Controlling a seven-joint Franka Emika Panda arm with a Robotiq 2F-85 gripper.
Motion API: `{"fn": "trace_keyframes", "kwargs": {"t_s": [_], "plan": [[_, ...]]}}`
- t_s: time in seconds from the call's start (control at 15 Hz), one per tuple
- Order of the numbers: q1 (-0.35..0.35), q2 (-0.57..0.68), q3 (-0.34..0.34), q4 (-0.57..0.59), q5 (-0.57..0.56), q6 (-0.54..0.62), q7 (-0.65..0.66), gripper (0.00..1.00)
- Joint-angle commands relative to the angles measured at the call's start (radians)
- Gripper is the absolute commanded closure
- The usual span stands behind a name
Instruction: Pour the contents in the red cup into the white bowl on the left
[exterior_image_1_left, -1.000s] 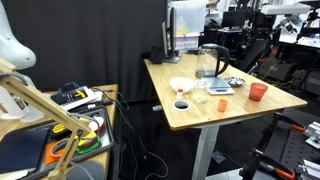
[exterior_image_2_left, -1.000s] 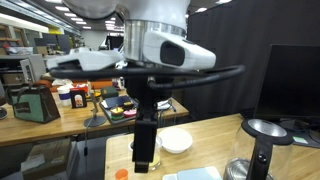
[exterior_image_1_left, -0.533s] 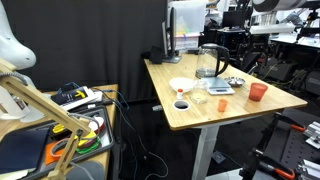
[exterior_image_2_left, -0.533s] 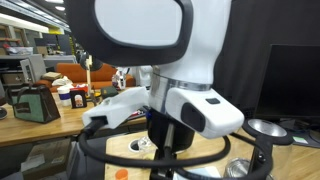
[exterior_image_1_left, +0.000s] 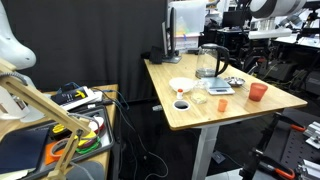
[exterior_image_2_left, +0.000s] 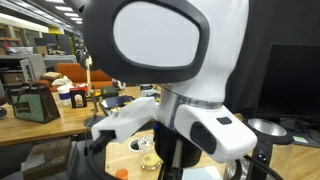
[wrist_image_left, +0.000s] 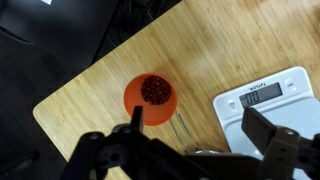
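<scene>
Wide open and empty, my gripper (wrist_image_left: 195, 122) hangs above the bench (wrist_image_left: 230, 40), the upright red cup (wrist_image_left: 150, 93) lying left of its centre in the wrist view.

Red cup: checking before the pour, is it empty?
No, the wrist view shows dark red bits inside the red cup.

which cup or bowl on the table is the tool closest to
The small orange-red plastic tumbler: the wrist view shows it right by the open tool, while the wide white bowl is outside that view.
</scene>
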Motion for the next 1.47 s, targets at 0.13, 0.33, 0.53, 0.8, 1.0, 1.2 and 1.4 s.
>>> {"fn": "trace_keyframes", "kwargs": {"t_s": [0.13, 0.33, 0.53, 0.8, 1.0, 1.2, 1.4], "plan": [[0.006, 0.037, -0.011, 0.025, 0.04, -0.017, -0.035, 0.0], [-0.005, 0.097, -0.019, 0.064, 0.159, -0.066, -0.133, 0.0], [-0.032, 0.185, -0.048, 0.129, 0.237, -0.106, -0.208, 0.0], [-0.091, 0.312, -0.082, 0.24, 0.294, -0.186, -0.277, 0.0], [-0.13, 0.392, -0.078, 0.311, 0.292, -0.282, -0.371, 0.0], [-0.114, 0.389, -0.09, 0.287, 0.272, -0.24, -0.344, 0.0], [-0.114, 0.393, -0.088, 0.298, 0.272, -0.251, -0.346, 0.0]]}}
